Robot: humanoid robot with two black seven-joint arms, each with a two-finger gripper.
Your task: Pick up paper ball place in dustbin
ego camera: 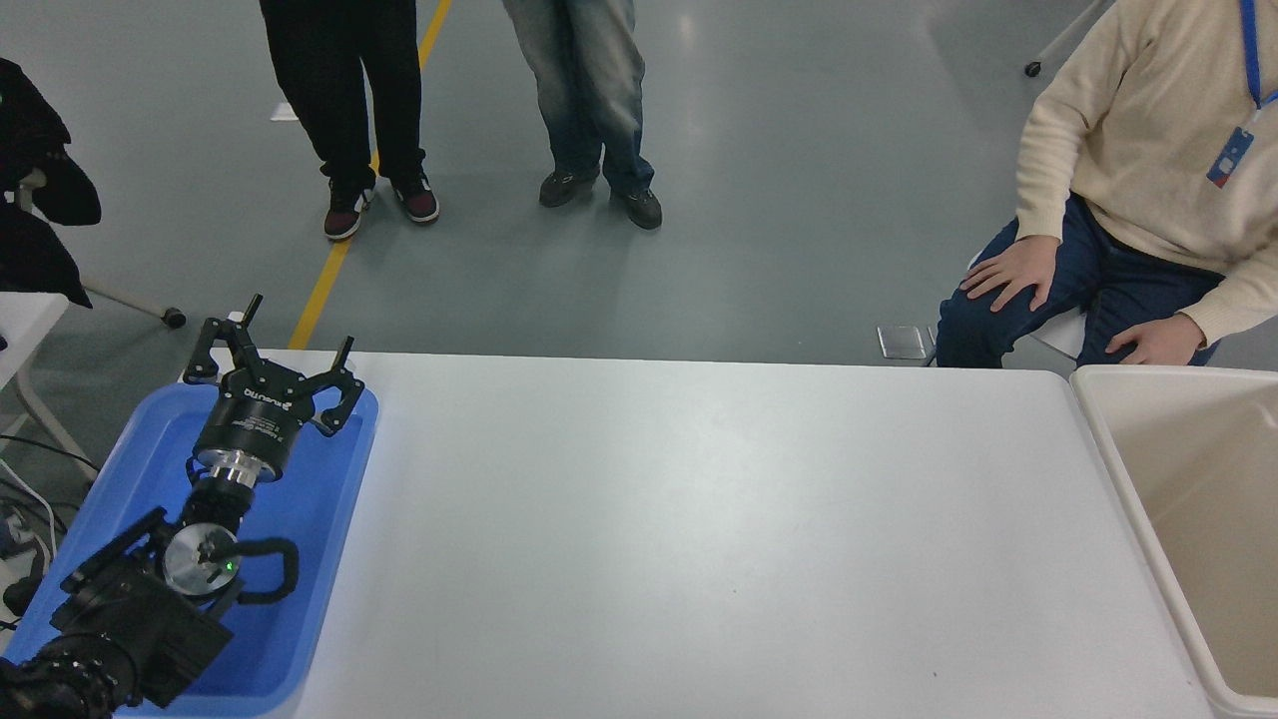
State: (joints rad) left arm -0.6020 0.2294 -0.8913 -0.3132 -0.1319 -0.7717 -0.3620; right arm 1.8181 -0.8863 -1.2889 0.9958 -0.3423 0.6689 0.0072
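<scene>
No paper ball anywhere on bench (pixel 699 539); nothing visible inside dustbin (pixel 1098 419) either. Left hand (pixel 275 350) parked over blue tray (pixel 329 519), spread wide, empty. Progress unclear.

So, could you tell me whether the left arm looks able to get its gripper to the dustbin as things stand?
Probably not. The left gripper sits open over the blue tray at the table's far left, while the dustbin stands off the right edge. Nothing blocks the way, but the whole table lies between them.
</scene>
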